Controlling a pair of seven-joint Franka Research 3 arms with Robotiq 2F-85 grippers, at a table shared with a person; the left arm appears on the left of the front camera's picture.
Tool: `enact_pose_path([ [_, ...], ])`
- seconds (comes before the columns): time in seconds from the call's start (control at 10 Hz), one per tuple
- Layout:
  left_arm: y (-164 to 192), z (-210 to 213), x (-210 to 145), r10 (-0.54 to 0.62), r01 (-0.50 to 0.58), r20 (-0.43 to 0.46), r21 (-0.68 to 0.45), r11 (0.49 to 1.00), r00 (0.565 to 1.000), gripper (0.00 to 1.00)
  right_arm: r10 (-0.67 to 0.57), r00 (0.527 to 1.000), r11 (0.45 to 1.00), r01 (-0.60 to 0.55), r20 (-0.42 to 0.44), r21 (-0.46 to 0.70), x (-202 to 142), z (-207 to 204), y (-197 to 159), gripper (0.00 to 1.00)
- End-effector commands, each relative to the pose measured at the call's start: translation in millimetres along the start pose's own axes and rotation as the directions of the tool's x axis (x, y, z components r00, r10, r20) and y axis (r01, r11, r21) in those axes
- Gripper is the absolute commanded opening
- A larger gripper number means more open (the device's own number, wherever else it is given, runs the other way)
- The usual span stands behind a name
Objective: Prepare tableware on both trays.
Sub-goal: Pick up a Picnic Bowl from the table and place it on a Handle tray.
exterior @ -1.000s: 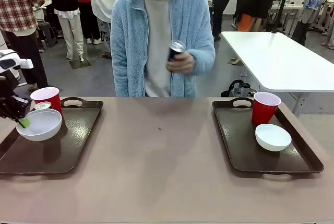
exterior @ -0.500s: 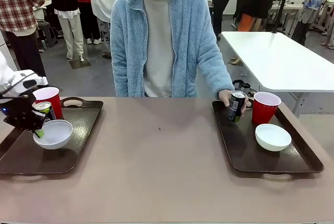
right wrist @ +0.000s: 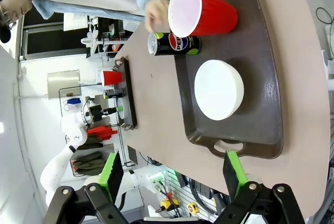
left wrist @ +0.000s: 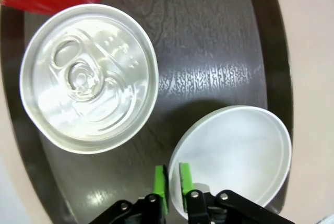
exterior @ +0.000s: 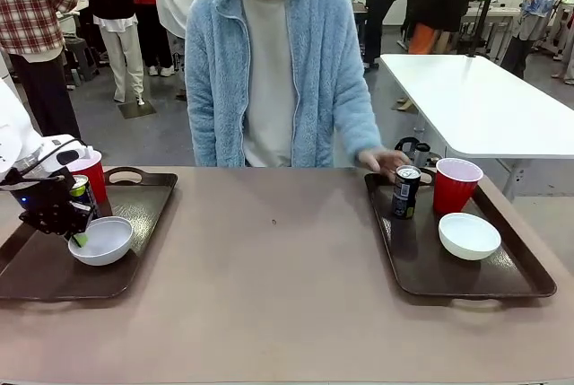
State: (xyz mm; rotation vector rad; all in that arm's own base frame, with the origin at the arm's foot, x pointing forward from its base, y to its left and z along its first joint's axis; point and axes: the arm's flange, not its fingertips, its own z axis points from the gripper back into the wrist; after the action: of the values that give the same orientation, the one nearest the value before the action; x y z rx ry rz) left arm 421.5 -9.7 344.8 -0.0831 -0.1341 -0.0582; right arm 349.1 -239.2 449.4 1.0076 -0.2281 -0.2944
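Left end effector (exterior: 79,234) has its green pads pinched tight on the rim of the small round white bowl (exterior: 104,240), holding it low over the left dark brown rectangular plastic tray (exterior: 134,223). Just beside it stands a slim black soda can (left wrist: 88,78), with a red plastic cup (exterior: 91,174) behind. That bowl looks light, stiff and smooth, so a thin rim pinch may slip; deeper pad contact seems wiser. Across the surface (exterior: 278,313), the right tray (exterior: 421,268) carries another cup (exterior: 455,185), bowl (exterior: 469,235) and can (exterior: 405,191), the person's hand (exterior: 384,161) just behind that can. Right end effector (right wrist: 172,174) hangs wide open, holding nothing.
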Motion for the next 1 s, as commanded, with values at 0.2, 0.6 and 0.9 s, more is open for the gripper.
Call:
enact_pose_path([
  [0.2,-5,21,-27,-0.010,0.009,-0.025,-0.044,0.999,1.000,1.00,-0.002,1.000,1.000,0.002,-0.013,-0.005,1,2,0,1.00],
  [0.6,-9,74,-30,-0.055,0.051,-0.057,-0.079,0.996,0.997,0.75,-0.002,1.000,1.000,0.002,-0.013,-0.005,1,2,0,1.00],
  [0.9,-10,104,-20,-0.038,0.034,-0.060,-0.070,0.997,0.997,1.00,-0.002,1.000,1.000,0.002,-0.013,-0.005,1,2,0,1.00],
])
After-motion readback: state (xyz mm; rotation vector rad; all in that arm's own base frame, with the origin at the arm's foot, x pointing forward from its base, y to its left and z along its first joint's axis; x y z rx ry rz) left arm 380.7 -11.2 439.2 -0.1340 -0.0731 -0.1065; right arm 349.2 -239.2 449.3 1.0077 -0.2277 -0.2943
